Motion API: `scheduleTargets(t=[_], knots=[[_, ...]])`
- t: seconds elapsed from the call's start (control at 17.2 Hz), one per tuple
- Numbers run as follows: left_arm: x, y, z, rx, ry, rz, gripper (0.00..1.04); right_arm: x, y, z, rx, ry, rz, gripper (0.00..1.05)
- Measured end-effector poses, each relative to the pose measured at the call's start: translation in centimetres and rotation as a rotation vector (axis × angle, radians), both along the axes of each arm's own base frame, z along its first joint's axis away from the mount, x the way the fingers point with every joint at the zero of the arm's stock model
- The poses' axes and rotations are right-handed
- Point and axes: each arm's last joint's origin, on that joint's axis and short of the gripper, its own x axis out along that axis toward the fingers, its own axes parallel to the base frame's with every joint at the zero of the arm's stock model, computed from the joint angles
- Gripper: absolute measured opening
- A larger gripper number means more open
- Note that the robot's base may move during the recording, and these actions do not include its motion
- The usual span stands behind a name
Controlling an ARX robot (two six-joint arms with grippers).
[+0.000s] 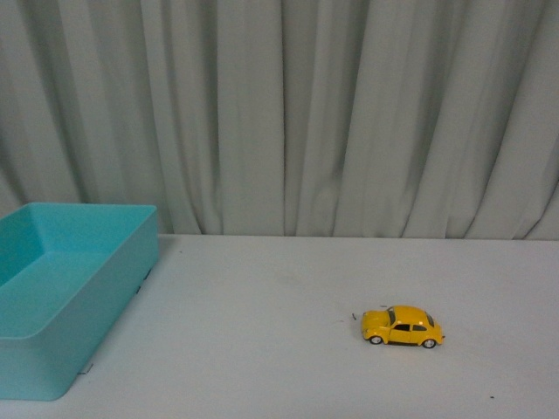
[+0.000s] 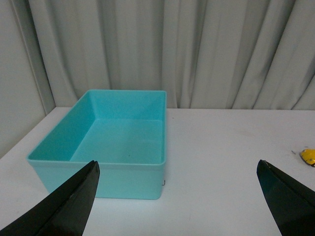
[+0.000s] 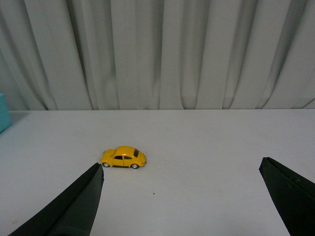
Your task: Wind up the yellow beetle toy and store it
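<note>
The yellow beetle toy (image 1: 403, 326) stands on its wheels on the white table, right of the middle, side-on with its nose to the left. It shows in the right wrist view (image 3: 124, 157), just beyond the gripper's black finger (image 3: 78, 206). My right gripper (image 3: 181, 167) is open and empty, back from the toy. My left gripper (image 2: 178, 164) is open and empty, facing the teal bin (image 2: 98, 169). Only a yellow sliver of the toy (image 2: 309, 157) shows at that view's edge. Neither gripper shows in the front view.
The empty teal bin (image 1: 87, 301) stands at the table's left side. A grey pleated curtain (image 1: 288, 113) hangs behind the table. A tiny dark speck (image 3: 153, 193) lies on the table near the toy.
</note>
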Motion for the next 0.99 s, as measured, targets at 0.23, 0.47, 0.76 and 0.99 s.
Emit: scheduleTargets(t=[0.23, 0.47, 0.76, 0.99], knots=[[0.0, 0.0, 0.0, 0.0, 0.0, 0.0, 0.98, 0.0, 0.0, 0.0, 0.0, 0.0, 0.0, 0.98], [0.0, 0.0, 0.0, 0.0, 0.0, 0.0, 0.98, 0.0, 0.0, 0.0, 0.0, 0.0, 0.0, 0.98], [0.0, 0.0, 0.0, 0.0, 0.0, 0.0, 0.98, 0.0, 0.0, 0.0, 0.0, 0.0, 0.0, 0.98], [0.0, 0.0, 0.0, 0.0, 0.0, 0.0, 0.98, 0.0, 0.0, 0.0, 0.0, 0.0, 0.0, 0.98]])
